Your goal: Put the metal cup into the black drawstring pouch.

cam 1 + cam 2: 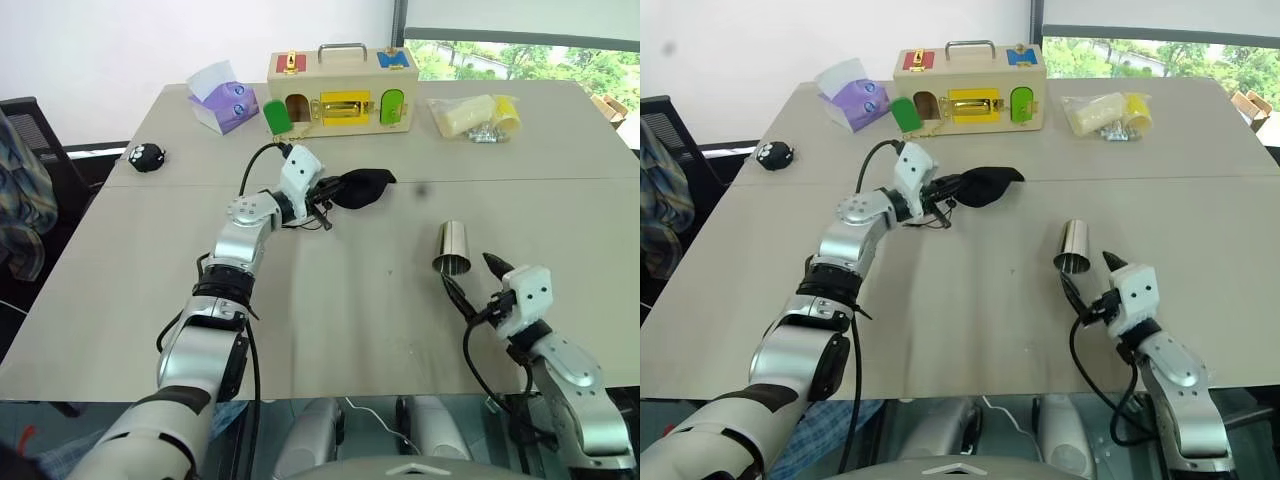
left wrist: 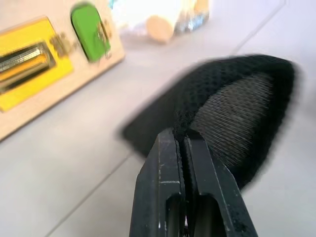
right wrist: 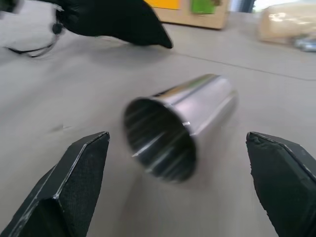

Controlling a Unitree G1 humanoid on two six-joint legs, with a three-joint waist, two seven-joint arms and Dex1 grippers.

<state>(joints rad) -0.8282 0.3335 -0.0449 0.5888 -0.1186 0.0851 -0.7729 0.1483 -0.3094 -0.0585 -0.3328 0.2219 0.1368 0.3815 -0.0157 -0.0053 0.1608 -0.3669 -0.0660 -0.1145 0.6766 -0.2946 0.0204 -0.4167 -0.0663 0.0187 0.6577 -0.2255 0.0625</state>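
Nearest of all, the right gripper [image 1: 478,272] sits at the near right of the table [image 1: 350,330] with its fingers spread wide, the metal cup [image 1: 453,247] lying on its side just beyond them, open mouth toward the gripper. From the far left: a small black spotted object [image 1: 146,156], a purple tissue box [image 1: 222,102], then the left gripper [image 1: 327,200], pressed together on an edge of the black drawstring pouch [image 1: 362,187]. A wooden latch box [image 1: 340,92] stands behind.

Silver arms, white wrists, black cables, black-fingered left claw [image 1: 327,205].
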